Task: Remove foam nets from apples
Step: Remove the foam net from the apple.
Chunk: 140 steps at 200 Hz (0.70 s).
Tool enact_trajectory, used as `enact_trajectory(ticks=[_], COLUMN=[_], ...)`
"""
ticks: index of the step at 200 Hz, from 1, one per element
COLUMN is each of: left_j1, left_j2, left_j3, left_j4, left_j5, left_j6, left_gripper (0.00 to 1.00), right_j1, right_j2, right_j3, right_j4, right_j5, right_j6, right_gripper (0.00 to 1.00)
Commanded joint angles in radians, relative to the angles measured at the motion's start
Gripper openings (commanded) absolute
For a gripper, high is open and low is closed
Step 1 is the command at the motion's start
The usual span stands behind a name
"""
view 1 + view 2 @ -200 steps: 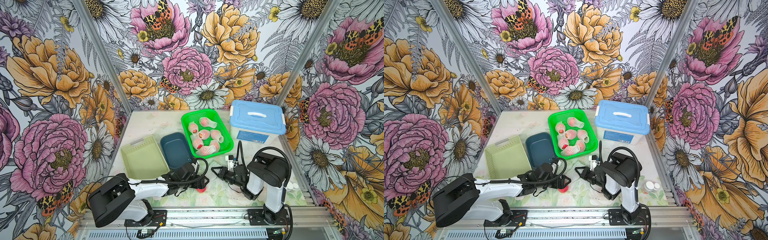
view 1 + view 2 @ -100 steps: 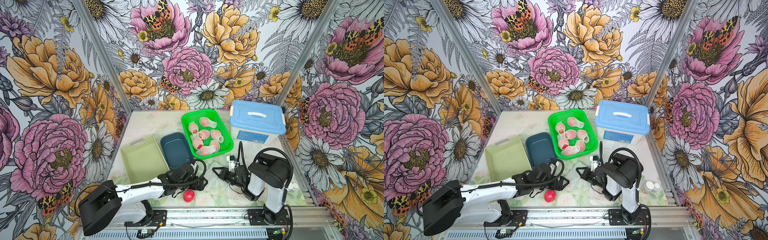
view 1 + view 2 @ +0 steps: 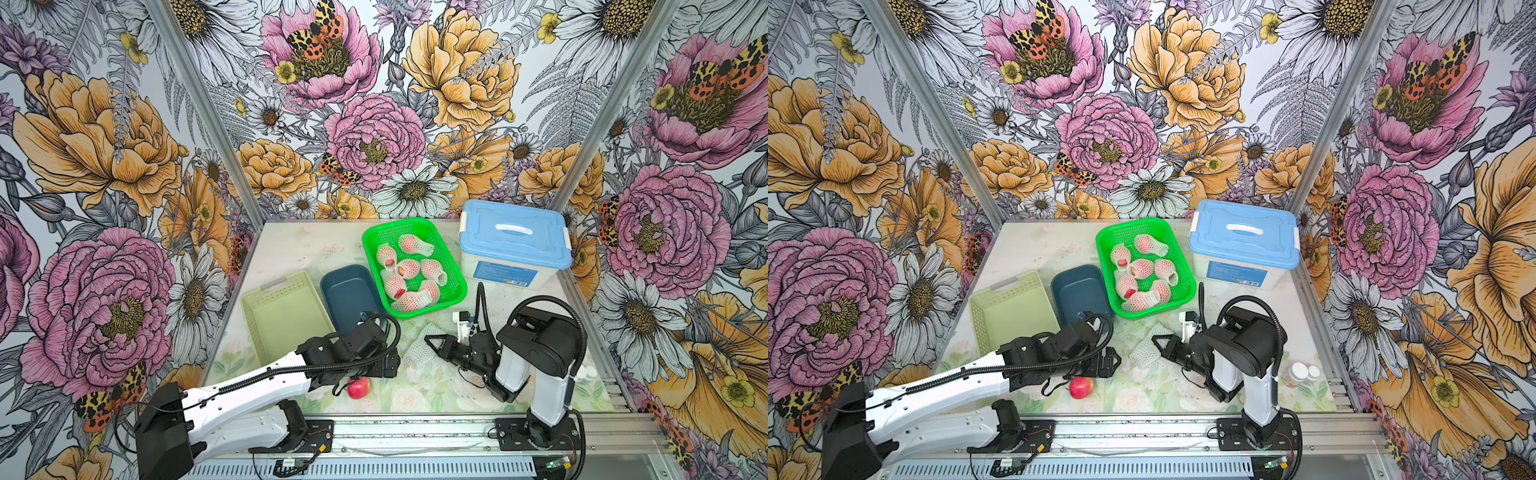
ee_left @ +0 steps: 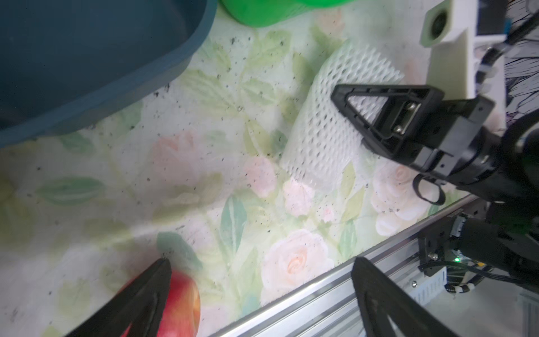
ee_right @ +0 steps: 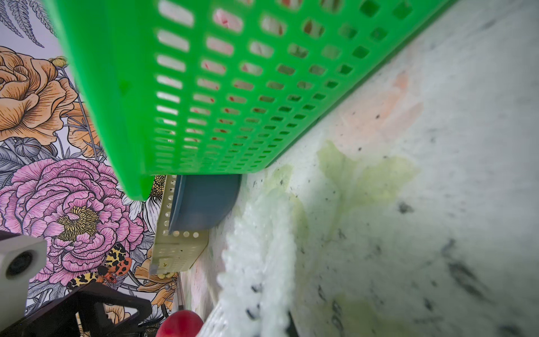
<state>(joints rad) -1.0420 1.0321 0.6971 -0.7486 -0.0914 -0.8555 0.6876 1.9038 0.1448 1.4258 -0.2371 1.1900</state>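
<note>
White foam net (image 4: 320, 131), emptied, is clamped at one end in the closed right fingers (image 4: 341, 94) and trails on the desk (image 4: 204, 175). Its bare red apple (image 4: 183, 303) lies loose near the desk's front edge, just beside one of the wide-apart, empty left fingers (image 4: 140, 294); the other netted apples (image 3: 409, 268) sit in the green basket (image 3: 399, 224). Risk: a nudge from that finger could roll the apple off toward the rail; the blue-lidded box label (image 3: 505, 272) carries print too small to read.
</note>
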Motion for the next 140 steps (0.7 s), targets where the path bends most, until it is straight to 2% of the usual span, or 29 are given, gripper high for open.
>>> enact_trajectory(ticks=[1, 36, 68, 106, 140], left_j1=[-0.059, -0.115, -0.115, -0.044, 0.043], left_j2=[0.009, 0.039, 0.056, 0.026, 0.022], left_j3=[0.059, 0.084, 0.071, 0.035, -0.017], left_j4=[-0.189, -0.238, -0.275, -0.256, -0.130], left_j5=[-0.110, -0.162, -0.198, -0.239, -0.151], left_j6=[-0.106, -0.171, -0.218, -0.169, -0.080], left_gripper=[0.99, 0.99, 0.99, 0.99, 0.99], right_j1=[-0.008, -0.008, -0.008, -0.008, -0.008], right_j2=[0.006, 0.015, 0.008, -0.005, -0.009], right_j3=[-0.025, -0.024, -0.025, -0.030, -0.031], right_j4=[-0.030, -0.030, -0.030, -0.030, -0.030], right_j5=[0.000, -0.016, -0.028, -0.036, -0.038], right_j6=[-0.056, -0.077, -0.093, -0.111, -0.116], right_gripper=[0.00, 0.00, 0.00, 0.00, 0.00])
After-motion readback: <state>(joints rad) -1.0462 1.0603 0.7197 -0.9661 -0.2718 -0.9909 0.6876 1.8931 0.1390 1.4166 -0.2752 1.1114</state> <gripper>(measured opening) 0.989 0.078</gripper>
